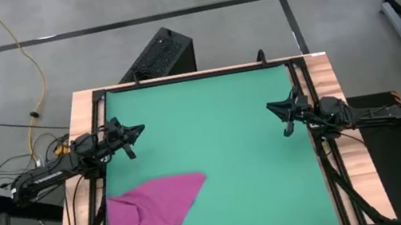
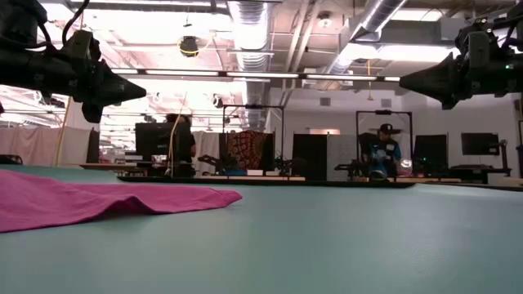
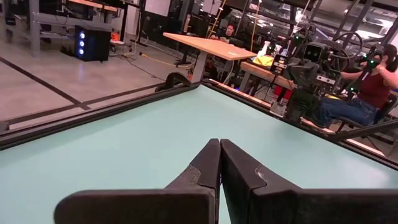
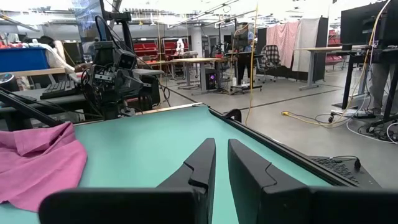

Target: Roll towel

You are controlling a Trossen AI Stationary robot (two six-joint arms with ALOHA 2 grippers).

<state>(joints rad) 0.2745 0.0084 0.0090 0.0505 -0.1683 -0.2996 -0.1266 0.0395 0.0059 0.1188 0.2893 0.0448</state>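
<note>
Left gripper [image 1: 137,129] hangs above the green mat [image 1: 221,141] near its left edge, fingers [image 3: 208,165] pressed together w/ nothing between them, tip aimed toward the mat's middle. Across the mat, well apart and facing it, the right gripper [image 1: 272,107] hovers near the right edge; its fingers [image 4: 202,162] stand nearly together, a thin gap showing, nothing held. In the low view both grippers ride high above the mat surface, left [image 2: 140,90] and right [image 2: 404,82], touching nothing.

The towel [image 1: 152,213], magenta-pink and rumpled, lies on the mat's front-left corner, below and in front of the left gripper and clear of it, one pointed flap reaching toward the mat's centre, its front-left part spilling over the mat's edge. Seen at table height it lies low w/ a soft ridge [image 2: 90,200]. From the right wrist it shows far across the mat [image 4: 37,162], near the left arm's base.

Wooden table [image 1: 83,107] frames the mat. People sit at desks in the room behind.
</note>
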